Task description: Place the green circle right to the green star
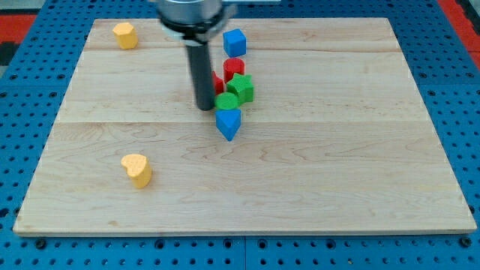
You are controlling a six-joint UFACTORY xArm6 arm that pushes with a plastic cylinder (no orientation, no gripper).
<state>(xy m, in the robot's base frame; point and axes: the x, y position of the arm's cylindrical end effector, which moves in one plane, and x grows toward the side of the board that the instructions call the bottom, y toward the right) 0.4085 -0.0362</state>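
The green circle [227,101] lies near the board's middle, touching the lower left of the green star [241,87]. My tip [205,107] is at the end of the dark rod, just left of the green circle, close to or touching it. A red block [234,67] sits right above the green star, and another red block [217,82] is partly hidden behind the rod. A blue block [228,123] with a pointed bottom sits just below the green circle.
A blue cube [235,41] lies above the red block. A yellow block [125,34] is at the view's top left. A yellow heart-like block [137,169] is at the lower left. The wooden board [337,150] lies on a blue pegboard.
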